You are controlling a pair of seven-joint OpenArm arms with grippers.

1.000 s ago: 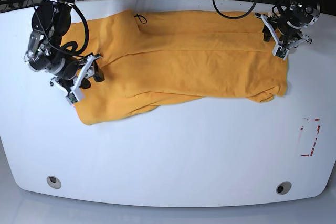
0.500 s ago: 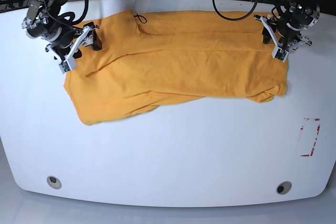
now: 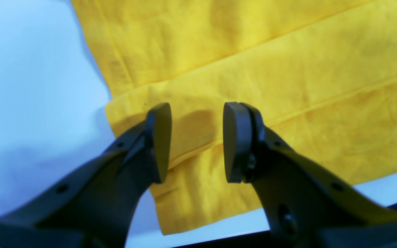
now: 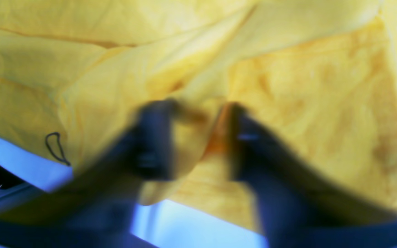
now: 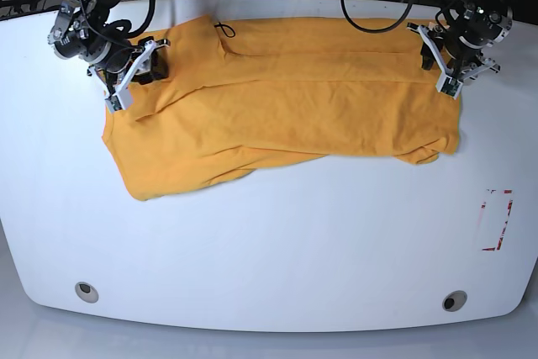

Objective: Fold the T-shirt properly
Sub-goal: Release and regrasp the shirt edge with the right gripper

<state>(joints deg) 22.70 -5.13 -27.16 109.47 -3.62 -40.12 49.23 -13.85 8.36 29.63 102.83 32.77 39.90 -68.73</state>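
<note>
With the T-shirt [image 5: 286,111] spread across the table's [image 5: 269,250] far side, my left gripper [image 3: 196,141] spread over its hem and my right gripper [image 4: 198,137] too blurred to judge, I risk lifting one layer only.

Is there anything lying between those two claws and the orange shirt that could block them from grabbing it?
No, nothing visible blocks them. The left gripper hangs open right above the edge of the T-shirt, with only cloth below it. The right gripper is above the folds at the other end. The table around the shirt shows no other loose things.
</note>
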